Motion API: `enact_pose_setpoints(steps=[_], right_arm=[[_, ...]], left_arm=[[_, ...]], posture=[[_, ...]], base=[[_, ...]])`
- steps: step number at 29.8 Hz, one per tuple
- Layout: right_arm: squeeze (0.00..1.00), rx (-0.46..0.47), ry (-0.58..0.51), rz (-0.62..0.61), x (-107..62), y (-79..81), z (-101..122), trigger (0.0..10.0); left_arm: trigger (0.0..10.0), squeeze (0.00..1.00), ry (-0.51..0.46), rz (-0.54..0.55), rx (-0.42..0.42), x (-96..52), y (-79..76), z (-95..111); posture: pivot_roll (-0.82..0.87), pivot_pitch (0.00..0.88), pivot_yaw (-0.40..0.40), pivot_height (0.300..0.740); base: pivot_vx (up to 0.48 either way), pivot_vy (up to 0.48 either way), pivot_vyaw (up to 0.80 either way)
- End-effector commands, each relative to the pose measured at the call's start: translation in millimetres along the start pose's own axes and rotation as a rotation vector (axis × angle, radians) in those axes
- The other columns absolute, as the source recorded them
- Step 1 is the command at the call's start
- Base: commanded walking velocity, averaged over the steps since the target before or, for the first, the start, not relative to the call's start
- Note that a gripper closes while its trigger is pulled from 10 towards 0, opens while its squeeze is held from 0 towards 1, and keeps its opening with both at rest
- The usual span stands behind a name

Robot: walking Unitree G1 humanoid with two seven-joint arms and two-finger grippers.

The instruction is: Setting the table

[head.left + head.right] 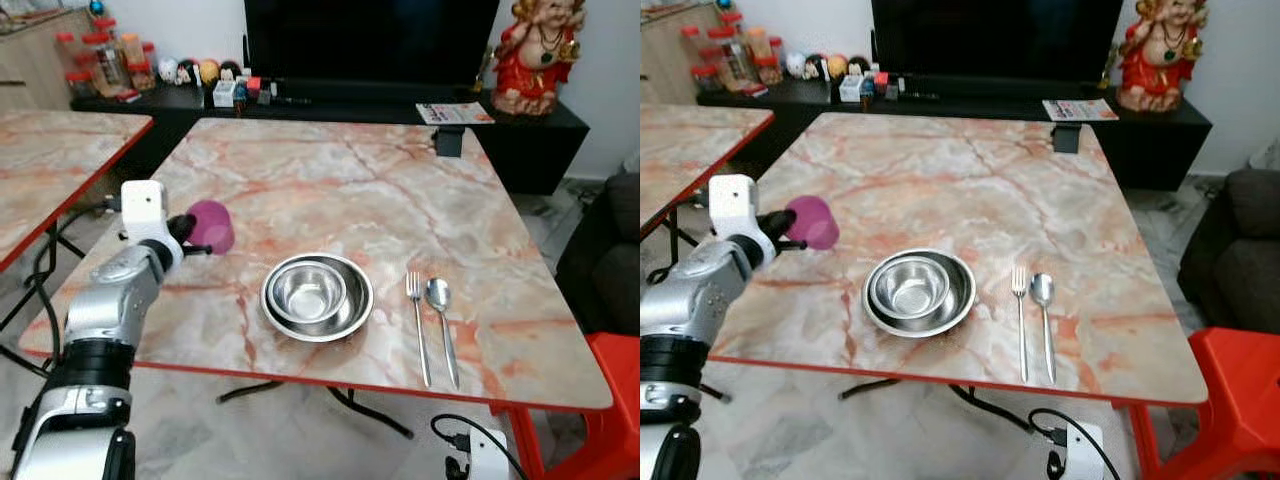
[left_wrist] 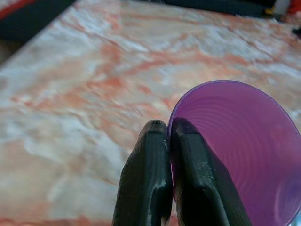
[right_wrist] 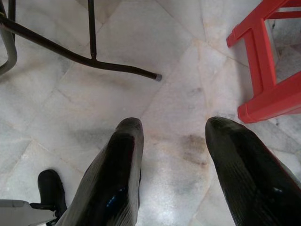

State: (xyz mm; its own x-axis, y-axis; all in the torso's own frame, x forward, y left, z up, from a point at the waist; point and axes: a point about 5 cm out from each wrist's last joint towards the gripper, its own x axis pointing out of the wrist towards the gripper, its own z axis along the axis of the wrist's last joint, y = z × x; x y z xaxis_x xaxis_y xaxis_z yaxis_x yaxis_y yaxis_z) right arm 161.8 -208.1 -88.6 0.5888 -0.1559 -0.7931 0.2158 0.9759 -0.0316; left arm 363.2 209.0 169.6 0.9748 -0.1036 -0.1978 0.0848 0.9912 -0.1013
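My left gripper (image 2: pixel 168 128) is shut on the rim of a purple plastic cup (image 1: pixel 212 226), held tilted on its side just above the left part of the marble table (image 1: pixel 340 170). In the left wrist view one finger sits inside the purple cup (image 2: pixel 240 150) and one outside. A small steel bowl (image 1: pixel 309 291) rests inside a wider steel bowl (image 1: pixel 350 315) near the front edge. To their right lie a fork (image 1: pixel 418 320) and a spoon (image 1: pixel 441 318), side by side. My right gripper (image 3: pixel 174 136) hangs open over the floor below the table.
A second marble table (image 1: pixel 60 160) stands at the left. Behind are a dark TV cabinet (image 1: pixel 380 100) with jars, small items and a red figurine (image 1: pixel 540 55). A red stool (image 1: pixel 605 400) stands at the front right, with the table's black legs (image 3: pixel 94 59) nearby.
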Motion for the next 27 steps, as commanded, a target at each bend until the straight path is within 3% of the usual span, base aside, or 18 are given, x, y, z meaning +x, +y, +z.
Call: enact_pose_setpoints(steps=[1, 10, 27], right_arm=[[0.00, -0.006, -0.003, -0.002, 0.2, -1.7, 1, 10.0], [0.00, -0.001, 0.005, -0.018, -1.6, -7.8, -4, 10.0], [0.00, 0.002, 0.007, -0.015, -2.2, -5.5, -6, 10.0]], left_arm=[[10.0, 0.00, 0.060, -0.013, 0.020, 3.0, -5.4, -5], [10.0, 0.00, 0.158, -0.014, 0.028, 10.3, -15.5, -21], [10.0, 0.00, 0.169, 0.027, 0.082, 10.2, -14.8, -16]], posture=[[-0.01, 0.000, -0.027, 0.728], [-0.03, 0.000, -0.023, 0.728], [-0.02, 0.000, -0.019, 0.728]], base=[[0.000, 0.000, 0.00], [0.000, 0.000, 0.00], [0.000, 0.000, 0.00]])
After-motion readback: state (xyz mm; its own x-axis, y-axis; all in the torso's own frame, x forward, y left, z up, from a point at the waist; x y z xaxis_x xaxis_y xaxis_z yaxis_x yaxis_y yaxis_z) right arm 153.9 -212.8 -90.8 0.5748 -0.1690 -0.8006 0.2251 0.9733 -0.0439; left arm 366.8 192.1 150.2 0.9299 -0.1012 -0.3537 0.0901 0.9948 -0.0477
